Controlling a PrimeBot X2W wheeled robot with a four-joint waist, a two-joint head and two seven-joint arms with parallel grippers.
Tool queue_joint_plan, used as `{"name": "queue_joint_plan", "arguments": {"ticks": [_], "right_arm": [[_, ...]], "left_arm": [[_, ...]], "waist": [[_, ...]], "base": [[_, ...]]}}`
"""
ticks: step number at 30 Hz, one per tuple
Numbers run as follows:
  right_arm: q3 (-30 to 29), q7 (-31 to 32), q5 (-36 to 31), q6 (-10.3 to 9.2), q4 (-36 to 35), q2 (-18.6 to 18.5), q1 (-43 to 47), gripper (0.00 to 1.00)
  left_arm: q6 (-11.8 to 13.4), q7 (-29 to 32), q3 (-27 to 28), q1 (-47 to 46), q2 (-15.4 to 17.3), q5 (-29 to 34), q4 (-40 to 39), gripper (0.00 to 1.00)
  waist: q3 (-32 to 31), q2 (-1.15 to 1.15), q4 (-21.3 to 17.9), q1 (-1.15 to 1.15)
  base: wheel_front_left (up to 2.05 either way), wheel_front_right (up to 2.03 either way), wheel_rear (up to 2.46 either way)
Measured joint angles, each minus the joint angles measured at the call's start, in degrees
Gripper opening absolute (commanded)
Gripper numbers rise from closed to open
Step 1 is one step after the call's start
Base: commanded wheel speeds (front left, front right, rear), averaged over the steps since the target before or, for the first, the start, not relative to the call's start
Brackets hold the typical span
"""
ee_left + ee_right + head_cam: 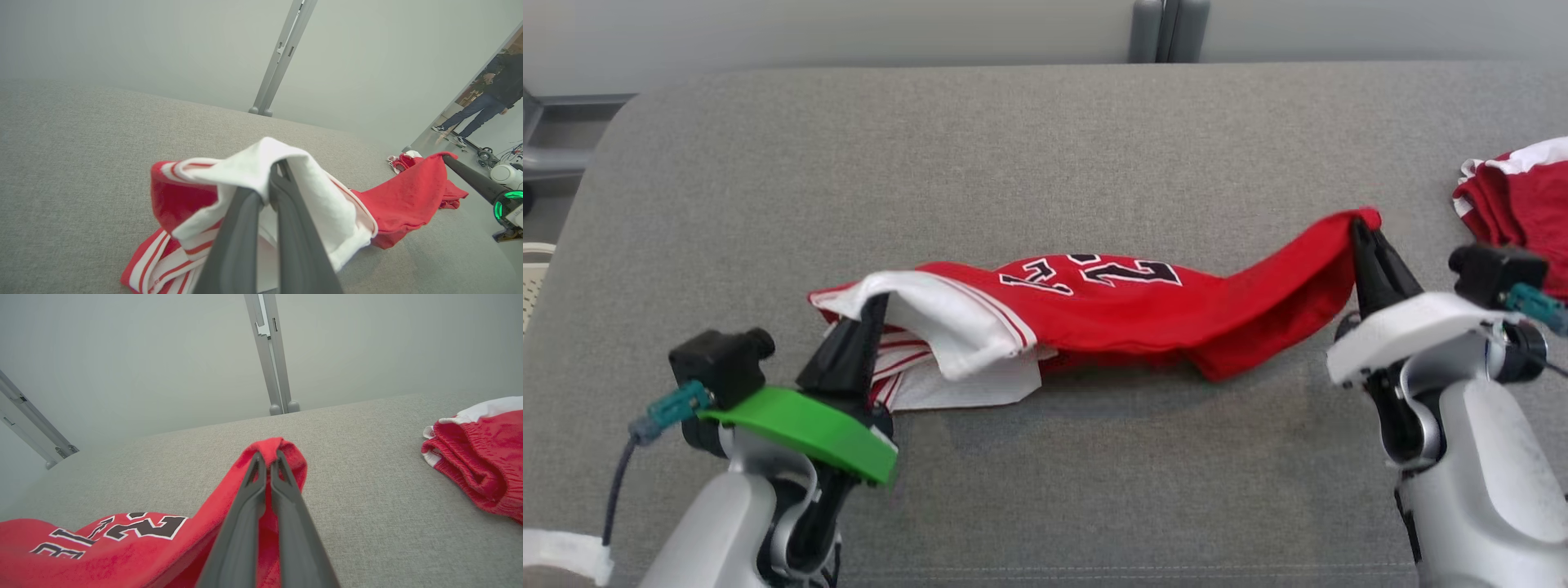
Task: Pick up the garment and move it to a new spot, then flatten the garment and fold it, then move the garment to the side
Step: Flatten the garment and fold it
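red-and-white knit jersey with black numerals (1111,318): left gripper (876,304) pinches its white edge, right gripper (1360,227) its red corner. risk: thin bites slip if arms stretch it taut.

The red and white fabric garment (1225,314) bore black, white-edged characters (1094,273) near its middle, upside down and creased; possibly numerals, they could not be read surely.

Bright, even light, soft shadow under garment (1111,318), wrist views warped @ edges.
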Motion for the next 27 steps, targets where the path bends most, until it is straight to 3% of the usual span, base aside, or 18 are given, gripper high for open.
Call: {"name": "queue_joint_plan", "arguments": {"ticks": [6, 12, 16, 20, 27], "right_arm": [[2.6, 3.96, 4.87, -0.01, -0.31, -0.41, -10.29, 0.0], [3.53, 7.68, 9.94, -0.03, 5.8, -1.52, -30.92, 0.0], [2.78, 7.59, 8.25, -0.04, 10.67, -2.48, -44.08, 0.0], [1.41, 5.56, 6.94, -0.03, 15.1, -1.99, -55.09, 0.0], [-1.16, -3.61, 1.21, 0.02, 19.9, -2.72, -67.55, 0.0]], "left_arm": [[0.37, 3.11, 2.35, -9.15, 1.24, -0.75, 1.12, 0.0], [0.05, 8.13, 5.57, -30.44, 3.39, -0.19, 7.12, 0.0], [-0.82, 10.89, 8.12, -44.03, 4.88, -1.74, 10.37, 0.0], [-1.61, 11.84, 10.79, -56.12, 6.79, -2.54, 12.26, 0.0], [-2.25, 8.34, 12.67, -71.07, 6.67, -1.88, 14.8, 0.0]], "waist": [[3.43, 0.0, -0.88, 0.0], [10.67, 0.0, -2.51, 0.0], [15.68, 0.0, -3.53, 0.0], [20.75, 0.0, -4.61, 0.01], [27.66, 0.0, -6.16, 0.01]], "base": [[0.0, 0.0, 0.0], [0.0, 0.0, 0.0], [0.0, 0.0, 0.0], [0.0, 0.0, 0.0], [0.0, 0.0, 0.0]]}}
